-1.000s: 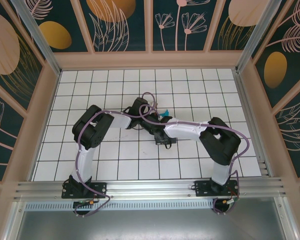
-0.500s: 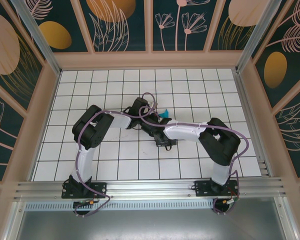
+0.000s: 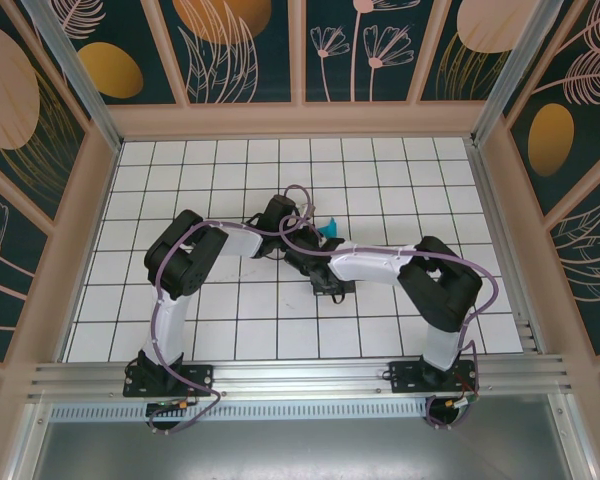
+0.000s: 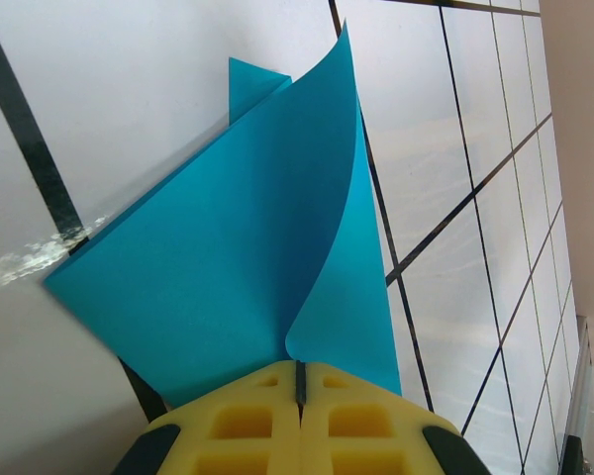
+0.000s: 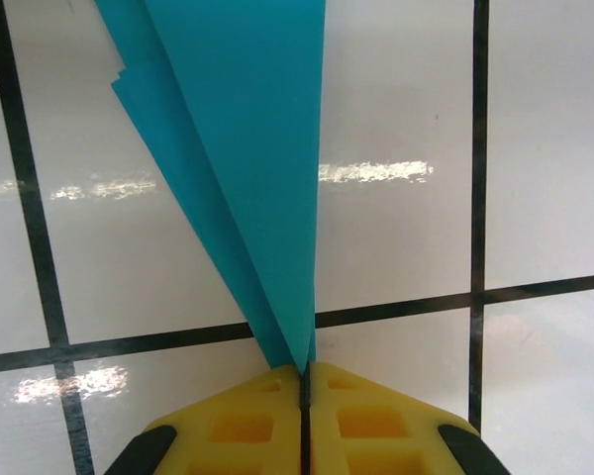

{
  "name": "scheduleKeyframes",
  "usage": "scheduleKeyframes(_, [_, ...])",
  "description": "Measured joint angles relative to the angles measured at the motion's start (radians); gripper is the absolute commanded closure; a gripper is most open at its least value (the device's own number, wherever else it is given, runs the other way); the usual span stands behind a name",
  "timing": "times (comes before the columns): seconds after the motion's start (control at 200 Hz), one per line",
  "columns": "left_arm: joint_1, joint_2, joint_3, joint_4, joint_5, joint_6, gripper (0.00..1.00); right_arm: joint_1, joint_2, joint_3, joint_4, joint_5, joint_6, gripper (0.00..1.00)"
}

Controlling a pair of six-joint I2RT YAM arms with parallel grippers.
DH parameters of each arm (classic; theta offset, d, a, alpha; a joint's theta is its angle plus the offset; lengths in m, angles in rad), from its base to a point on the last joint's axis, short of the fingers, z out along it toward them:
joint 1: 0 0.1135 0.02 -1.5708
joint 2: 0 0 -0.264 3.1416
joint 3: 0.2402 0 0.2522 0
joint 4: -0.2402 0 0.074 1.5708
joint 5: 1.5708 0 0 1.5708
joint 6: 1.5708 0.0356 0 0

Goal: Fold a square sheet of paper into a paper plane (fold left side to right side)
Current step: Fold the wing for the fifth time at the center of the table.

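Note:
The square sheet of paper (image 4: pixel 228 267) is folded into a teal-blue pointed wedge, held just above the white tiled table. My left gripper (image 4: pixel 299 366) is shut on its wide end, where one loose flap curls upward. In the right wrist view the paper (image 5: pixel 247 119) narrows to a layered point. My right gripper (image 5: pixel 305 368) is shut on that point. From above, both wrists meet near the table's middle and cover most of the paper (image 3: pixel 328 228); a small teal corner peeks out between them.
The white grid-tiled table (image 3: pixel 180 180) is walled by a beige frame on the left, back and right. An aluminium rail (image 3: pixel 300 378) carrying both arm bases runs along the near edge. Purple cables loop over the arms.
The right wrist has eased slightly toward the near left. The left arm and the teal corner have hardly moved. Both grippers stay shut on the paper.

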Motion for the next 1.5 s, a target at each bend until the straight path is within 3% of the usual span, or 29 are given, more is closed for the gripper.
scheduleKeyframes(0.12, [0.0,0.0,0.003,-0.005,-0.001,0.0,1.0,0.005,-0.029,-0.019,0.005,-0.008,-0.014,0.69])
scheduleKeyframes(0.33, [0.0,0.0,0.004,-0.008,-0.005,0.0,1.0,0.006,-0.242,-0.117,0.084,-0.059,-0.079,0.58])
scheduleKeyframes(0.42, [0.0,0.0,0.004,-0.008,-0.005,0.0,1.0,-0.057,-0.374,-0.178,0.169,-0.145,-0.13,0.62])
scheduleKeyframes(0.586, [0.0,0.0,0.004,-0.008,-0.006,0.0,1.0,-0.311,-0.507,-0.357,0.429,-0.427,-0.198,0.75])
scheduleKeyframes(0.776, [0.0,0.0,0.004,-0.008,-0.008,0.0,1.0,-0.459,-0.509,-0.499,0.66,-0.705,-0.204,0.77])
scheduleKeyframes(0.986, [0.0,0.0,0.004,-0.008,-0.008,0.0,1.0,-0.509,-0.438,-0.559,0.864,-0.873,-0.18,0.77])
scheduleKeyframes(1.501, [0.0,-0.002,0.004,-0.011,-0.013,0.011,1.0,-0.512,-0.273,-0.568,1.007,-0.955,-0.156,0.78])
